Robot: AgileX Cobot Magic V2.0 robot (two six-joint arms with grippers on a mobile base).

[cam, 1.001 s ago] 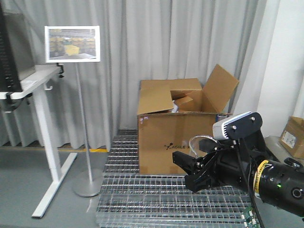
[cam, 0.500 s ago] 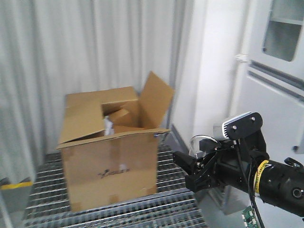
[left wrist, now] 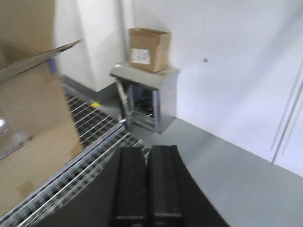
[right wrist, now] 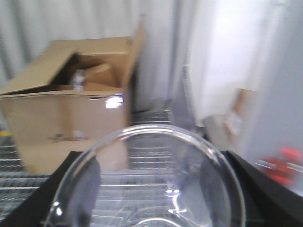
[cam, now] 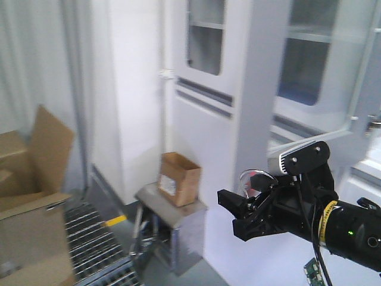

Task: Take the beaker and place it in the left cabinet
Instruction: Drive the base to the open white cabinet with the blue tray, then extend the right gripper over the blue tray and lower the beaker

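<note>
The beaker (cam: pixel 253 180), clear glass, sits between the black fingers of my right gripper (cam: pixel 231 213), low right in the front view. In the right wrist view its round rim (right wrist: pixel 156 137) fills the lower frame, with a black finger (right wrist: pixel 57 189) on each side; the gripper (right wrist: pixel 152 194) is shut on it. My left gripper (left wrist: pixel 146 151) is shut on nothing, its two pads pressed together above the grey floor. Tall pale grey cabinets (cam: pixel 238 101) with glazed doors fill the back right; I cannot tell which is the left cabinet.
A small cardboard box (cam: pixel 177 177) stands on a low grey metal stand (cam: pixel 178 229) by the cabinets. A large open cardboard box (cam: pixel 30 226) rests on a metal floor grating (cam: pixel 98 241) at the left. Grey floor (left wrist: pixel 227 170) lies below the left gripper.
The whole view has swung right: the big cardboard box slid off to the left and the cabinets and small box came in. The right gripper and beaker hold the same place in frame.
</note>
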